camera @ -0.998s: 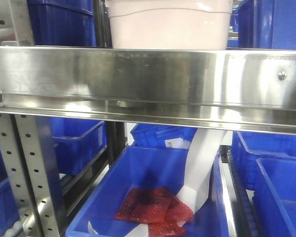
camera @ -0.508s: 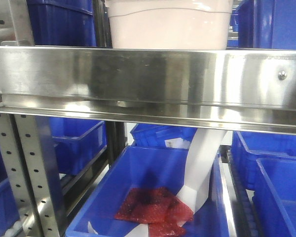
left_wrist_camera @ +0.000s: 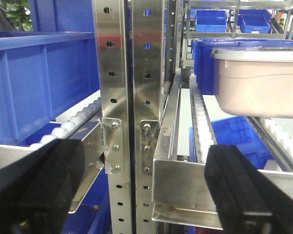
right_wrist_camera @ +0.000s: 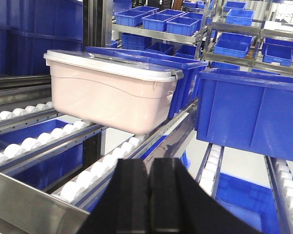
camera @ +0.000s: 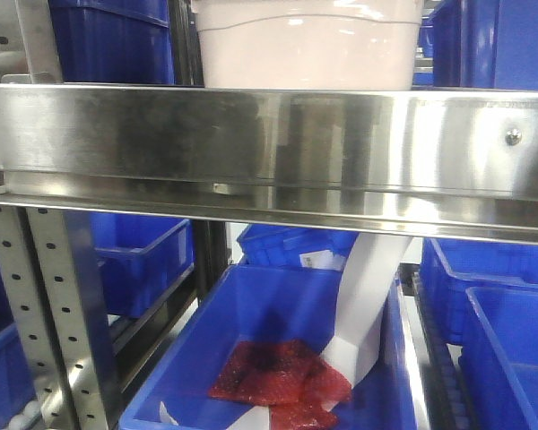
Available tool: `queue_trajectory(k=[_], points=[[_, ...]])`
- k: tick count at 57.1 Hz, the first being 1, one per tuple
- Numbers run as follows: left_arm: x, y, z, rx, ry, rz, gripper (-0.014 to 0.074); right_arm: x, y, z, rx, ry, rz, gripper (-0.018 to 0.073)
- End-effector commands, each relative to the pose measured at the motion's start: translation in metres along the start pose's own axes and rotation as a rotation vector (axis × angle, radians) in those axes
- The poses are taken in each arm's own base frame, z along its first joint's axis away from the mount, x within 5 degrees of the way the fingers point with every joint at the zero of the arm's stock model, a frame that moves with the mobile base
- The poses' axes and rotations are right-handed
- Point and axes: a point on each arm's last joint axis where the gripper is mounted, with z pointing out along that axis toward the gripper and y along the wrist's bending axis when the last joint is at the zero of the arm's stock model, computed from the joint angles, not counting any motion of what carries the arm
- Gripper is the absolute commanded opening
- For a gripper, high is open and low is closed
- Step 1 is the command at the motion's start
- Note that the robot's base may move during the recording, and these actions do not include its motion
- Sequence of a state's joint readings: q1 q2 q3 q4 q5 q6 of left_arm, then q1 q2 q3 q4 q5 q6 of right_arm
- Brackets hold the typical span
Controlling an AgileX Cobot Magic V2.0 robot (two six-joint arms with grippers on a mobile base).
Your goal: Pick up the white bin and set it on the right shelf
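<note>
A pale pinkish plastic tote (right_wrist_camera: 110, 100) with a wavy ridge is seen beyond black fingers (right_wrist_camera: 151, 195); deep blue plastic bins (right_wrist_camera: 251, 114) and shiny silver steel beams (camera: 269, 148) are shown.

One white bin (right_wrist_camera: 110, 97) sits on the steel shelf (camera: 269, 143). The front view shows at least seven blue bins; the nearest (camera: 278, 349) holds what looks like two or three red packets (camera: 278, 381), overlapping so the count is unsure, and one white strip (camera: 368, 305). The right wrist view shows two large blue bins (right_wrist_camera: 249, 114) beside the white one, and roughly a dozen small ones behind. Two pincers show: left (left_wrist_camera: 141, 195) and right (right_wrist_camera: 149, 195).
</note>
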State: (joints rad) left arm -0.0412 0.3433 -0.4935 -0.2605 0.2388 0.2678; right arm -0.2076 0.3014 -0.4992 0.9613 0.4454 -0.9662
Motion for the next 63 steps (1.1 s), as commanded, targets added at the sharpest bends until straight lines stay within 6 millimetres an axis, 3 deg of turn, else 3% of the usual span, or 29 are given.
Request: queue_trajectory(k=[1,63], points=[[-0.0170,0.0019,-0.0021,-0.020,-0.112,-0.011,-0.0119,-0.0111,-0.0029,-0.0011,0.032,-0.055,0.021,0.0069],[-0.0168,0.0019,-0.0021,-0.020,-0.110,-0.011,-0.0119,-0.0111,-0.0029,-0.0011,0.032,-0.055,0.021,0.0069]])
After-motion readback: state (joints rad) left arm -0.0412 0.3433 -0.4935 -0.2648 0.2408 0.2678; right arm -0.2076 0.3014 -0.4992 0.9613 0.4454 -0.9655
